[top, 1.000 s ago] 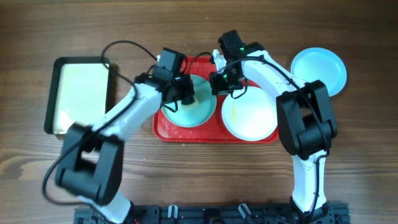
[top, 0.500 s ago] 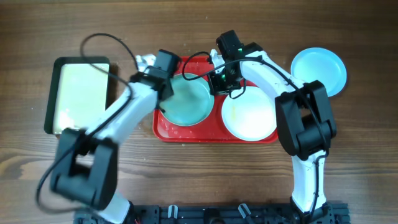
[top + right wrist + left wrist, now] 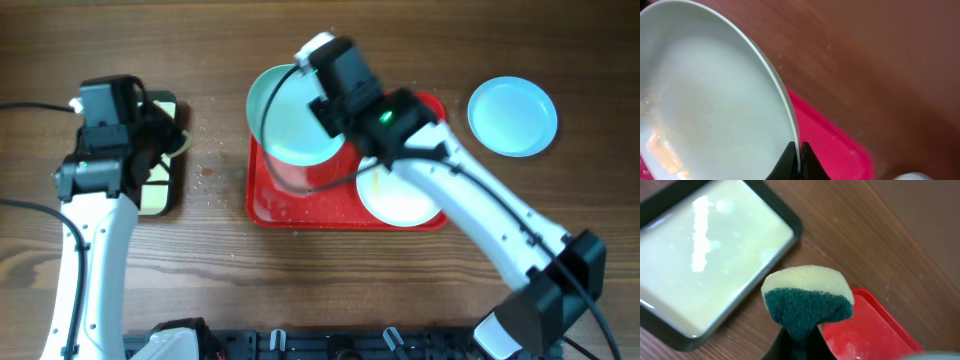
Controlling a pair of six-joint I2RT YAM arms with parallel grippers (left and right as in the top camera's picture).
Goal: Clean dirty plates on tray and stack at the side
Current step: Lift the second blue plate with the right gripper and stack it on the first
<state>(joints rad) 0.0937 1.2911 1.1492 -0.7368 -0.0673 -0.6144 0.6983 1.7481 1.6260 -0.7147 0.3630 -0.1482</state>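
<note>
Stacking step: right end effector pinches tilted pale-blue plate over red tray, left end effector clamps sponge; next probably stack it onto upper-right plate.

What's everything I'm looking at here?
rectangular plastic tray: 1, red, centre of table
held round plastic plate: 1, pale blue, raised over tray's left end
second round plate: 1, pale blue, on table, far right
third round plate: 1, white, on tray's right half
black-rimmed tray: 1, pale inside, far left
sponge: 1, yellow over green, in left gripper
left gripper: 1, black, shut on sponge
right gripper: 1, black, shut on held plate's rim
</note>
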